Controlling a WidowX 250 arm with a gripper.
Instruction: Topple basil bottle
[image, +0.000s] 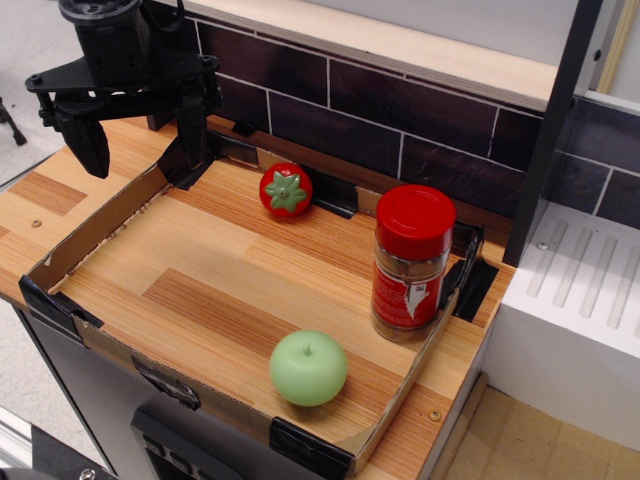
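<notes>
**Basil bottle stands far across the tray from the pincer**

In the single view, the pincer (140, 135) hangs above the far left corner of the cardboard tray (70, 250), its two dark fingers spread wide and holding nothing. The basil bottle (410, 265) stands upright on the wooden surface (230, 280) at the tray's right edge, close against the low cardboard wall, its long axis vertical and its red cap on top. It lies well apart from the pincer, to the right and nearer the camera. A red tomato-like ball (286, 190) sits at the back wall, roughly between the two; a green apple (308, 367) rests near the front, left of the bottle. Judging from this, the pincer must cross the tray and push the bottle high up, near the cap.
</notes>
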